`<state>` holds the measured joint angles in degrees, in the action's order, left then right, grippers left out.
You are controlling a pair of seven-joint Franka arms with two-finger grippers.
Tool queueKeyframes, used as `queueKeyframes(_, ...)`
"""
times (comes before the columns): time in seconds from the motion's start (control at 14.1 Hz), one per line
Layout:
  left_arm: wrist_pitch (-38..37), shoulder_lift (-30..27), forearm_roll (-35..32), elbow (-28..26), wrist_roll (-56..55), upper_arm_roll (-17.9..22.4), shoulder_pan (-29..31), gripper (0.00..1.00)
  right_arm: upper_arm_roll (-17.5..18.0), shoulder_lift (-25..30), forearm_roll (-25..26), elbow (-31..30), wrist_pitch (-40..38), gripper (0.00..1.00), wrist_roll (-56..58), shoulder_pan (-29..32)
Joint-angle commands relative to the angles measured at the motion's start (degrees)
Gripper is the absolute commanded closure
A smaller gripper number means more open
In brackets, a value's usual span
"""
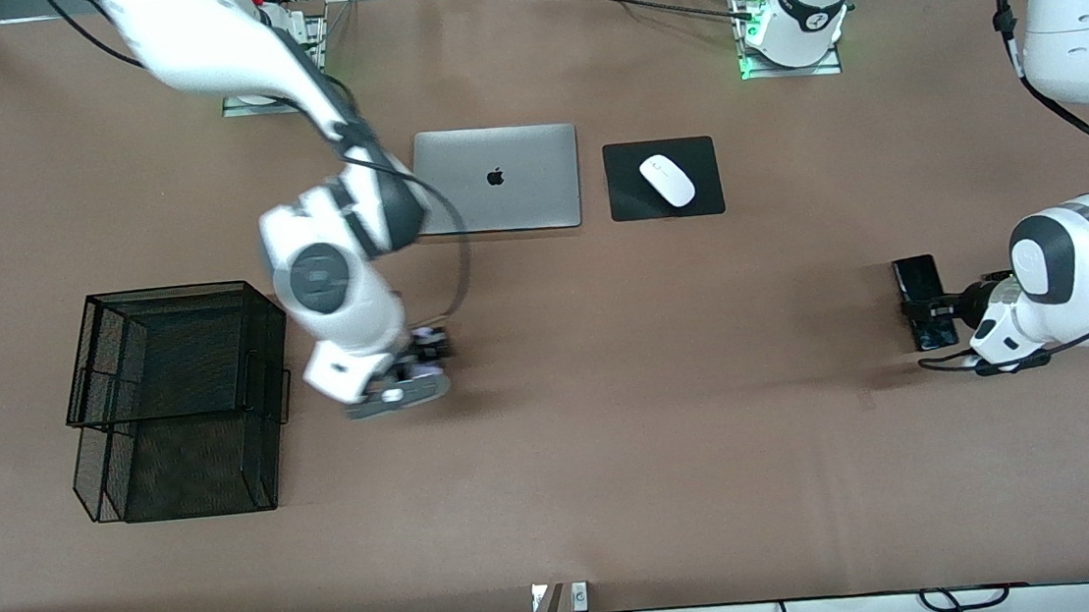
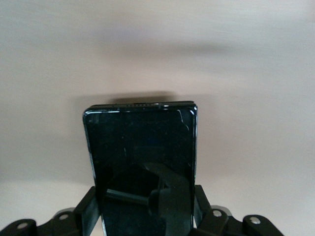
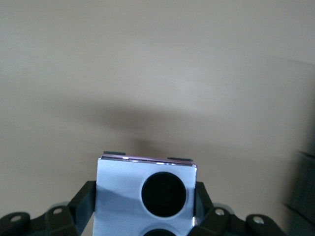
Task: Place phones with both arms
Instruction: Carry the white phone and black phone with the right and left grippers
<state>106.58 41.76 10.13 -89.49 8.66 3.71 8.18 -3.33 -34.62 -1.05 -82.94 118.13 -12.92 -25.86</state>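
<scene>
My right gripper (image 1: 423,354) is shut on the small lilac flip phone (image 1: 427,338), over the table beside the black mesh basket. In the right wrist view the lilac phone (image 3: 120,196), with its black circles, sits between the fingers (image 3: 84,206), a shadow on the table under it. My left gripper (image 1: 944,308) is shut on the long slim black slab phone (image 1: 919,281) at the left arm's end of the table. In the left wrist view the slab (image 2: 142,147) is clamped across its width by the fingers (image 2: 87,212). The small black flip phone is out of view.
A black mesh basket (image 1: 178,397) stands toward the right arm's end of the table. A silver laptop (image 1: 499,180) and a white mouse (image 1: 668,180) on a black pad (image 1: 624,200) lie nearer the robots' bases, mid-table.
</scene>
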Motion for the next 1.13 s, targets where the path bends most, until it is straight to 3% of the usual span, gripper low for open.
queueKeyframes(0.0,-9.3,-2.7,5.6,3.6,-4.2,0.6,-4.7,0.73,0.9,6.0,0.0,-2.7,-8.1,0.68,1.0,6.0)
queueKeyframes(0.21,-14.8,-2.9,13.9,8.1,-10.7,0.9,-11.5,0.73,0.9,9.7,0.2,-4.1,-14.1,0.68,2.0,12.0)
queueKeyframes(0.35,-14.7,-2.6,19.9,9.0,-20.2,0.9,-19.0,0.73,0.9,11.9,0.6,-7.3,-14.4,0.67,3.4,16.4)
queueKeyframes(0.5,-11.9,-1.7,21.6,12.5,-30.2,1.0,-25.0,0.72,0.8,12.5,0.6,-9.7,-14.6,0.66,5.0,21.2)
queueKeyframes(0.64,-8.9,-0.8,25.3,14.0,-32.5,0.9,-28.9,0.73,0.9,12.6,0.5,-11.4,-14.6,0.66,8.1,25.7)
queueKeyframes(1.06,7.6,7.2,28.0,25.3,-39.8,1.1,-40.7,0.75,0.8,11.5,0.8,-14.8,-10.3,0.64,15.0,30.9)
